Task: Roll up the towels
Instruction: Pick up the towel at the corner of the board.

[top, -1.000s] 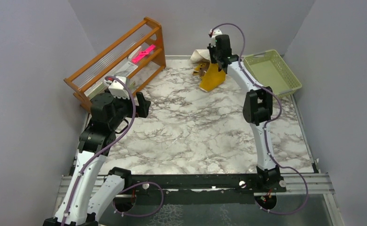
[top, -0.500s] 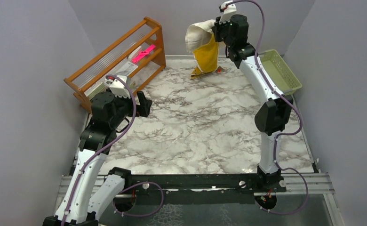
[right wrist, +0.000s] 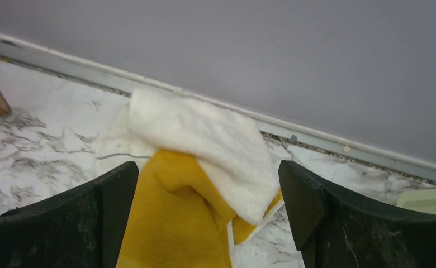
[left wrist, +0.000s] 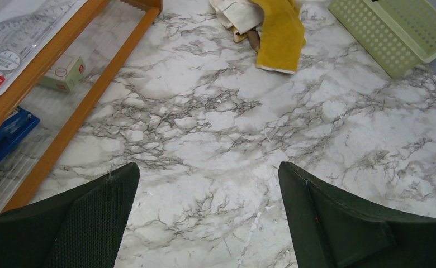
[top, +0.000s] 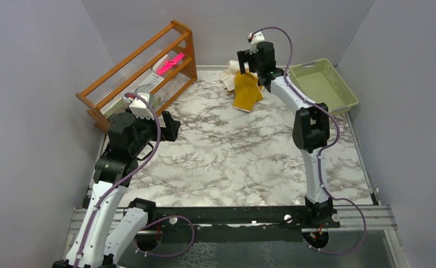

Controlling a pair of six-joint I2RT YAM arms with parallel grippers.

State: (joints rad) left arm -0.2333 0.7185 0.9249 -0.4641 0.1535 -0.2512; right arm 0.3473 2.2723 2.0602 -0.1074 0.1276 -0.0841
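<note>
The two towels lie in a heap at the back of the table, near the rear wall. The mustard-yellow towel (top: pixel 245 94) (left wrist: pixel 283 33) (right wrist: pixel 171 223) spreads toward the front. The cream-white towel (top: pixel 228 75) (left wrist: pixel 235 11) (right wrist: pixel 204 134) is bunched behind it and partly overlaps it. My right gripper (top: pixel 248 70) (right wrist: pixel 207 167) hovers just above the heap, open, its fingers wide apart with the cloth lying below them. My left gripper (top: pixel 171 124) (left wrist: pixel 207 167) is open over bare marble at the left, far from the towels.
A wooden rack (top: pixel 143 67) (left wrist: pixel 87 89) stands along the left side, holding a pink item (top: pixel 171 62) and small boxes. A green plastic basket (top: pixel 323 84) (left wrist: pixel 394 33) sits at the back right. Grey walls close in the table's back and sides.
My right gripper, shut on the towels, lifted them high, then came back down and opened. The towels now lie loose on the table. The left arm has not moved.
</note>
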